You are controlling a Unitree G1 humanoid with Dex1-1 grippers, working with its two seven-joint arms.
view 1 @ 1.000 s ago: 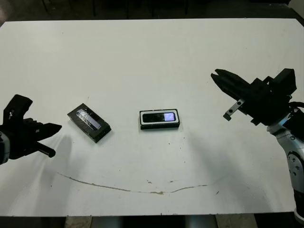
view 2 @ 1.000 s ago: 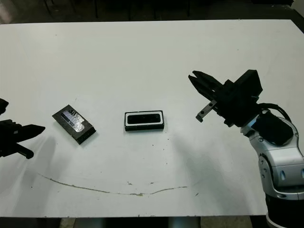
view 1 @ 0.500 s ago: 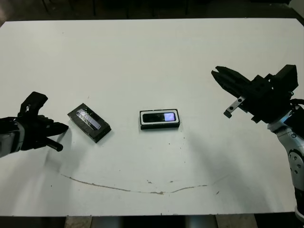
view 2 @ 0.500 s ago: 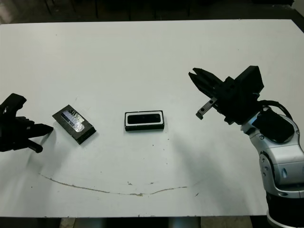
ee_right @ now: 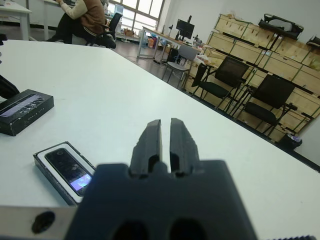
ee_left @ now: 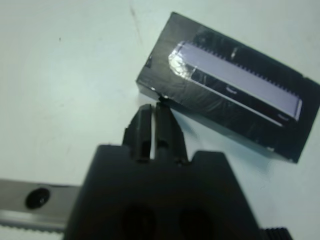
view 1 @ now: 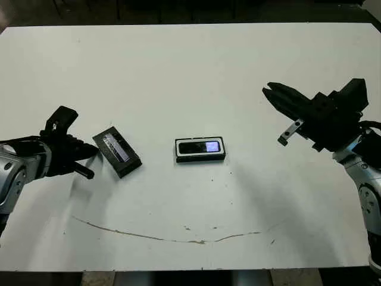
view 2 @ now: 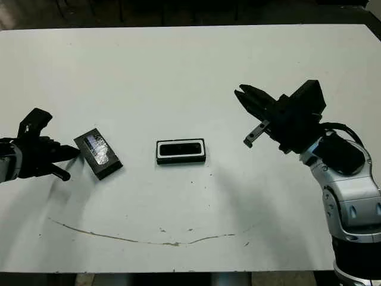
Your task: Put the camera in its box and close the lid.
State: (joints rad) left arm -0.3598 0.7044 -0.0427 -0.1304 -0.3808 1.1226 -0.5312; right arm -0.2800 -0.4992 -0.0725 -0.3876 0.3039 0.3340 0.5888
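- The white worktop [view 1: 178, 71] fills the head views; a thin brownish line [view 1: 166, 238] curves across its near part.
- The right arm [view 1: 363, 179] reaches in from the right side, raised above the worktop.
- The right end effector [view 1: 271, 92] points toward the middle of the worktop, well apart from everything on it. In the right wrist view its two fingers [ee_right: 150, 145] stand nearly pressed together with only a narrow slit between them, and they grip nothing.
- The left arm [view 1: 18, 173] comes in low from the left side.
- The left end effector [ee_left: 154, 111] has its fingers [ee_left: 167, 130] pressed together. The left wrist view shows the tips right at the near corner of the lid; contact cannot be confirmed.
- The lid [view 1: 117, 154] lies flat on the worktop to the left of the centre, turned at an angle. Its shiny clear strip [ee_left: 235, 82] runs along the middle, with crinkled film at one end.
- The box [view 1: 200, 149] sits near the centre of the worktop, well apart from the lid, its white lining visible as a border inside the black rim.
- The camera [view 1: 200, 146] lies flat inside the box, its small screen [view 1: 211, 145] glowing bluish-white at the right end.
- A seated person [ee_right: 82, 20] and office chairs [ee_right: 250, 95] appear beyond the worktop in the right wrist view.
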